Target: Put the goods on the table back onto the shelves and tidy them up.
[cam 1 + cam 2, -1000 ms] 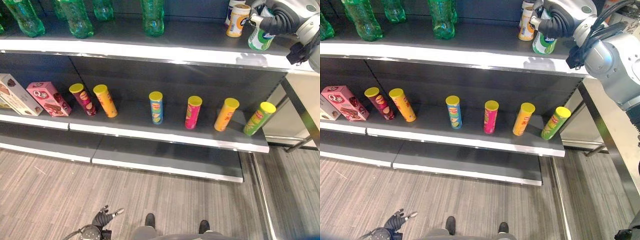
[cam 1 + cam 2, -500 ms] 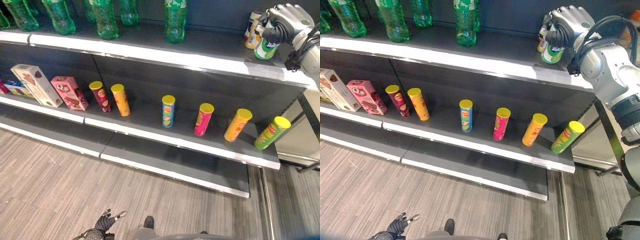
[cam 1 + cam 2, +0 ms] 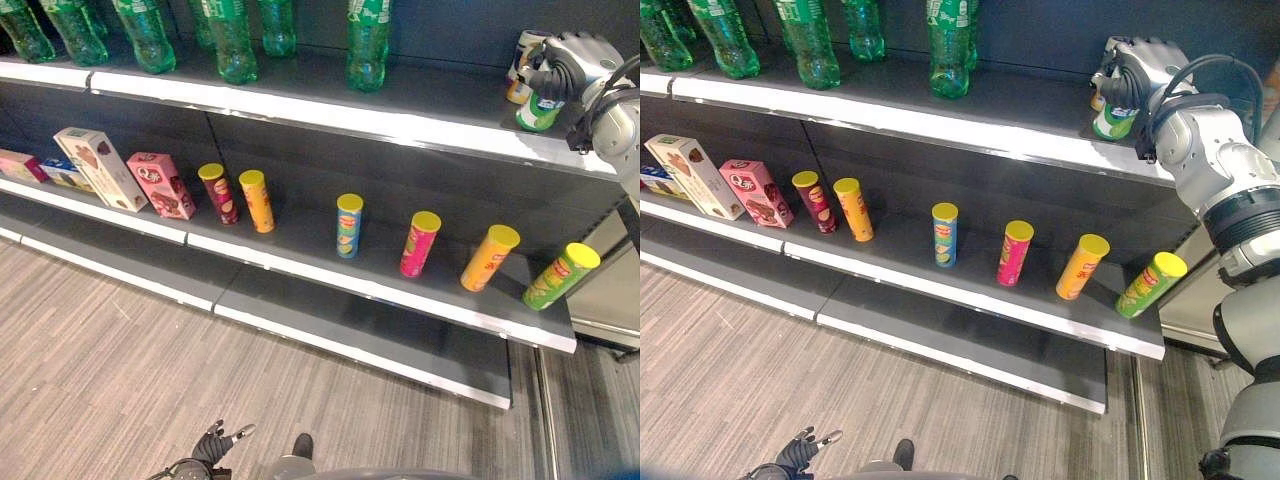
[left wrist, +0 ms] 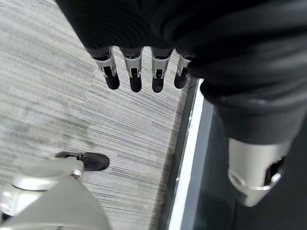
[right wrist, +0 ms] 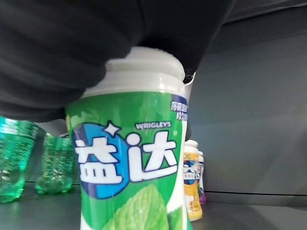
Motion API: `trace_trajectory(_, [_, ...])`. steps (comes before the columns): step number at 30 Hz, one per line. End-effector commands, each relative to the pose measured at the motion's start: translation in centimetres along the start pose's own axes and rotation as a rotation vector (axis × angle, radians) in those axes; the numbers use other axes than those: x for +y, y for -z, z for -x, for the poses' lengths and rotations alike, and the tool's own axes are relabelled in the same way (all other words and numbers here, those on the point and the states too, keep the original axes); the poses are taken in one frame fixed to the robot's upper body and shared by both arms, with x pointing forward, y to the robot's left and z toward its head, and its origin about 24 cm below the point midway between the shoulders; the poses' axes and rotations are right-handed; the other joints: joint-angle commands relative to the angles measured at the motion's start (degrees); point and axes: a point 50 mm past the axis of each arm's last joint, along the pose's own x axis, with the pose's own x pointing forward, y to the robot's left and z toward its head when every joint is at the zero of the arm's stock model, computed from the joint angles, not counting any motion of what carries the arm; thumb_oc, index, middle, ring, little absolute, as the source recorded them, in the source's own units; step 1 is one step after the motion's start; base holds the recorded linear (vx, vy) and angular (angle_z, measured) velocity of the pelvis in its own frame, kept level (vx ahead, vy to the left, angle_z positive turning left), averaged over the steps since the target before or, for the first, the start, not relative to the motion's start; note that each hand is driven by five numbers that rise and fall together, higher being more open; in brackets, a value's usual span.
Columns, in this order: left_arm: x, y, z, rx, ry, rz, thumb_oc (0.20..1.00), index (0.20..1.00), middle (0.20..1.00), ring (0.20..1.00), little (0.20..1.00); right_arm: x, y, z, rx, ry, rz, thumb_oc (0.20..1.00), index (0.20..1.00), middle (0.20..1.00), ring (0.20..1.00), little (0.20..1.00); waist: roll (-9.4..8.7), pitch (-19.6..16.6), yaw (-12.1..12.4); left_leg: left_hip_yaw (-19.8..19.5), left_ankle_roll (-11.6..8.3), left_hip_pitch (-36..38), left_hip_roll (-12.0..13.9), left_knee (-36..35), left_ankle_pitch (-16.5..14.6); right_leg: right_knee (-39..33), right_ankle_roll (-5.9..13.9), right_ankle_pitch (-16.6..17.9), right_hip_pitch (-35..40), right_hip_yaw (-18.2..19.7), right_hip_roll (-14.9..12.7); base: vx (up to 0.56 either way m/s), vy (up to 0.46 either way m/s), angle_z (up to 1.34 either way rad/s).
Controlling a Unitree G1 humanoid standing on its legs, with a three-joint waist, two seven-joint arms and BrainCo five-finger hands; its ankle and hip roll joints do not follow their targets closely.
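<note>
Green and white, the gum bottle [image 5: 129, 163] sits in the right hand [image 3: 1132, 72] at the far right of the top shelf [image 3: 970, 118], the fingers curled round its upper body and white cap, its base at or just above the shelf surface; I cannot tell whether it is touching down. My guess is that it is held high so it can go down upright next to its neighbours, an orange-labelled bottle [image 5: 192, 184] and at least one more lined up behind that, which looks like the spot where such bottles belong. Large white characters on a blue patch run across the gum bottle's label with a small line of print above them, and a mint leaf below. Along the same shelf to the robot's left stand green plastic bottles [image 3: 368, 40]. One shelf down, a loose row of crisp tubes [image 3: 1016, 252] with yellow lids stands well spaced; the tube furthest right, the green one [image 3: 1152, 284], appears to lean more than the rest. Boxes [image 3: 160, 184] sit further left. The left hand [image 4: 144, 72] hangs low over the floor, fingers straight and holding nothing
</note>
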Motion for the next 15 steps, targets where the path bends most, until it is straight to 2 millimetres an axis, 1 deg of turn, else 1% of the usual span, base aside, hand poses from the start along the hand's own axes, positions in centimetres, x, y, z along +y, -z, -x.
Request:
trace_trajectory(1, [1.5,-3.1,-0.7,-0.085,-0.039,-0.041,1.0,1.0,1.0,1.0,1.0,-4.9,0.3,-0.8,0.021,0.139,0.068,0.2,0.2,0.2,0.2,0.2,-3.41,0.63,3.3,3.1,-4.56,3.53,2.14,0.42,-6.62,0.66,2.52,-3.34,1.38,0.52,-2.17,0.0,-0.033,0.1])
trace_trajectory(4, [1.4,-3.0,-0.7,-0.081,-0.038,-0.042,1.0,1.0,1.0,1.0,1.0,-4.9,0.5,-0.8,0.028,0.14,0.065,0.2,0.2,0.2,0.2,0.2,-3.38,0.68,3.32,2.84,-4.71,3.22,2.23,0.42,-6.47,0.69,2.44,-3.56,1.48,0.12,-1.95,0.0,-0.034,0.09])
trace_trajectory(9, [1.0,-3.3,-0.7,-0.102,-0.021,-0.036,1.0,1.0,1.0,1.0,1.0,-4.3,1.3,-0.7,0.061,0.109,0.066,0.2,0.2,0.2,0.2,0.2,-3.34,0.76,3.79,2.14,-4.81,2.86,2.35,0.42,-6.24,0.64,2.24,-4.03,1.88,-0.68,-1.6,0.01,-0.031,0.12])
trace_trajectory(15, [0.9,-3.4,-0.7,-0.106,-0.016,-0.038,1.0,1.0,1.0,1.0,1.0,-4.0,1.5,-0.7,0.07,0.088,0.074,0.2,0.2,0.2,0.2,0.2,-3.5,0.8,3.68,1.9,-4.94,2.71,2.49,0.42,-6.21,0.74,2.18,-4.27,2.03,-1.0,-1.43,0.0,-0.01,0.02])
